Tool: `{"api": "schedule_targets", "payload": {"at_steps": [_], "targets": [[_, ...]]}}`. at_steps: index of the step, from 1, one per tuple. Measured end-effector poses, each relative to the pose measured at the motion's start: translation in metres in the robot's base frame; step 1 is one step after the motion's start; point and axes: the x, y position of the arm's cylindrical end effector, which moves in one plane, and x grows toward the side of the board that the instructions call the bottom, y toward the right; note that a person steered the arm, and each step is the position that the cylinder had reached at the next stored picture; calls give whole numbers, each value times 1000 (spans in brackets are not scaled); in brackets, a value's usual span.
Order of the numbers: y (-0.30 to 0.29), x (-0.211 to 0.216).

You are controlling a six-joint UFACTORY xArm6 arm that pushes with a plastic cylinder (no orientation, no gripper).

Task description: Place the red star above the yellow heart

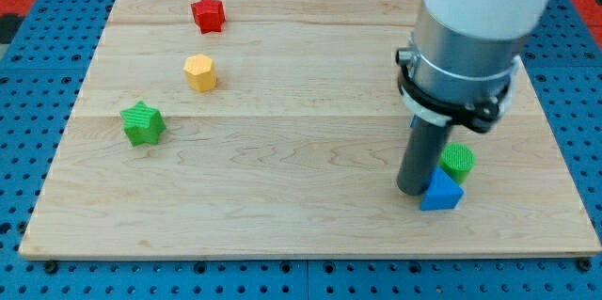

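Observation:
A red star [208, 13] lies near the board's top left. Below it lies a yellow block [200, 72] that looks more like a hexagon than a heart; no other yellow block shows. My tip [412, 190] rests at the view's lower right, touching the left side of a blue triangle [441, 192], far to the right of the red star and the yellow block.
A green star [142, 123] lies at the left, below the yellow block. A green cylinder [458, 162] stands right behind the blue triangle, partly hidden by the rod. The wooden board [282, 197] sits on a blue pegboard.

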Motion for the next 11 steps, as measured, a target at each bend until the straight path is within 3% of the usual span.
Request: {"api": "schedule_targets", "payload": {"at_steps": [2, 5, 6, 7, 8, 9, 10, 11], "targets": [[-17, 22], [-273, -155], [-271, -196], [-318, -227], [-330, -278], [-278, -312], [-198, -293], [-241, -287]]}}
